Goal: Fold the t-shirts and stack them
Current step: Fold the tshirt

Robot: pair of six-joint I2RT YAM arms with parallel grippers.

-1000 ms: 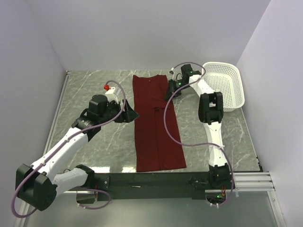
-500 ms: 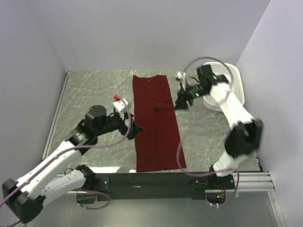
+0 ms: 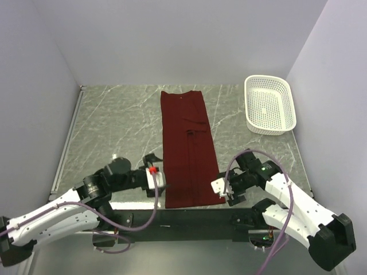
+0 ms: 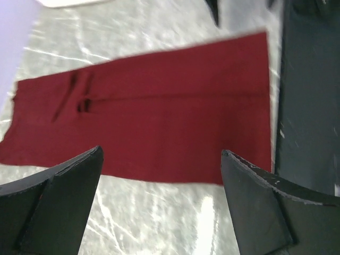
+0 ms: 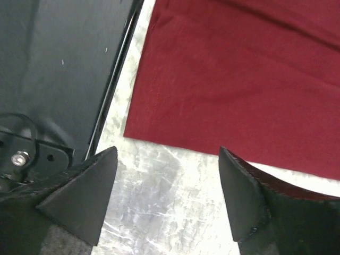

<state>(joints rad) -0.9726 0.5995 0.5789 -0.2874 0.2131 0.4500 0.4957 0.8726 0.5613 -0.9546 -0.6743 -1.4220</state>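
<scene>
On the marble table, a narrow maroon strip between two spread claws

Down the middle of the marble table [image 3: 114, 126] lies the maroon t-shirt [image 3: 188, 149], flat and folded lengthwise into a long strip with its hem toward the arm bases. The left gripper [image 3: 159, 182] hovers just beside the near left corner, jaws wide and holding nothing. The right gripper [image 3: 225, 192] hangs by the near right corner, likewise spread and empty. A white mesh basket [image 3: 269, 106] sits far right, well apart.

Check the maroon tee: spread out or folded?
Folded lengthwise. The t-shirt lies flat on the table as one long narrow strip with no sleeves sticking out. No crosswise fold yet.
</scene>
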